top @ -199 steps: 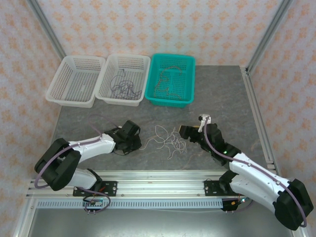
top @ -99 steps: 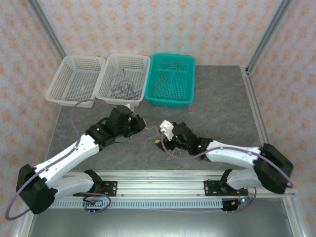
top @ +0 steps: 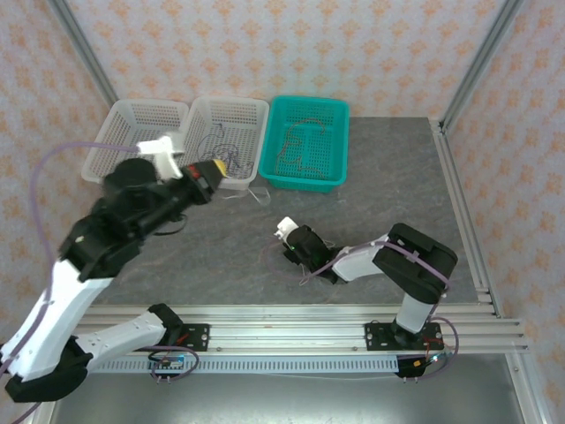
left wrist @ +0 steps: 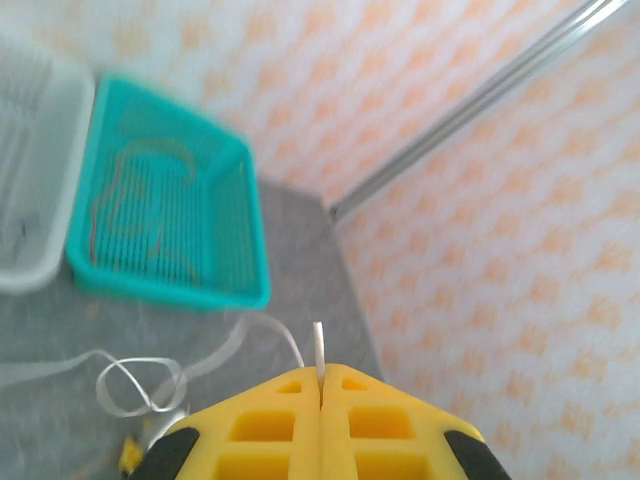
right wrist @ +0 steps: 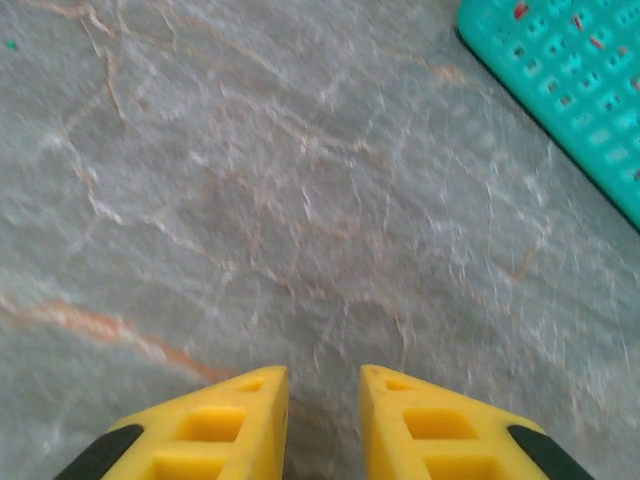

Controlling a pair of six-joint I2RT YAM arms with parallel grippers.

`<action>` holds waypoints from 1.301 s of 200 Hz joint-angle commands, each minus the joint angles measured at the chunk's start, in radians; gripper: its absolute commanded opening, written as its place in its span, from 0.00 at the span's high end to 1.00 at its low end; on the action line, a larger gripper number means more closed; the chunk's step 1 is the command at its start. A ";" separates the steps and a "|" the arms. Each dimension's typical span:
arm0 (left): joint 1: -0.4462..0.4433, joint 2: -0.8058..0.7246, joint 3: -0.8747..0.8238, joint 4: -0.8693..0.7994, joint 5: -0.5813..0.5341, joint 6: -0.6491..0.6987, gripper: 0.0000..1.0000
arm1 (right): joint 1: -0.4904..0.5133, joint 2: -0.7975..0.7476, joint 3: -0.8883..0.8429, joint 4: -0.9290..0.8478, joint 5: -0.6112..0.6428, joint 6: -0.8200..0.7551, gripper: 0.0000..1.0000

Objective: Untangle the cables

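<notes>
My left gripper [top: 219,173] hangs high in front of the white baskets, shut on a thin white cable [left wrist: 319,345] whose end sticks up between the yellow fingertips [left wrist: 290,385]. That cable trails down in loops [left wrist: 140,385] toward the table [top: 250,193]. My right gripper [top: 287,249] lies low on the table's middle, its yellow fingers [right wrist: 250,400] apart with bare table between them. A few thin cable strands [top: 309,276] lie beside it.
A teal basket [top: 332,168] holds red cables, and the middle white basket [top: 196,168] holds dark ones. An empty white basket [top: 99,168] stands at the left. The teal basket's corner [right wrist: 570,80] lies ahead to the right of the right gripper.
The left arm has risen and swung back toward the baskets, pulling the white cable up. The right arm has reached left onto the spot where the pile lay, and its jaws have narrowed.
</notes>
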 commanded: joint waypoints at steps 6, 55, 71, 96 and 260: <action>0.022 0.032 0.157 -0.125 -0.214 0.192 1.00 | 0.001 -0.107 -0.070 0.029 0.037 0.081 0.76; 0.312 0.247 0.419 -0.119 -0.090 0.327 1.00 | 0.001 -0.423 -0.141 -0.064 -0.047 0.159 0.40; 0.395 0.328 0.500 -0.096 -0.061 0.339 1.00 | 0.001 -0.528 -0.158 -0.095 -0.090 0.174 0.32; 0.520 0.470 0.624 -0.080 0.009 0.306 1.00 | 0.000 -0.729 -0.166 -0.166 -0.133 0.201 0.25; 0.957 1.093 0.747 -0.138 0.167 0.154 0.97 | 0.000 -1.150 -0.177 -0.398 -0.080 0.342 0.14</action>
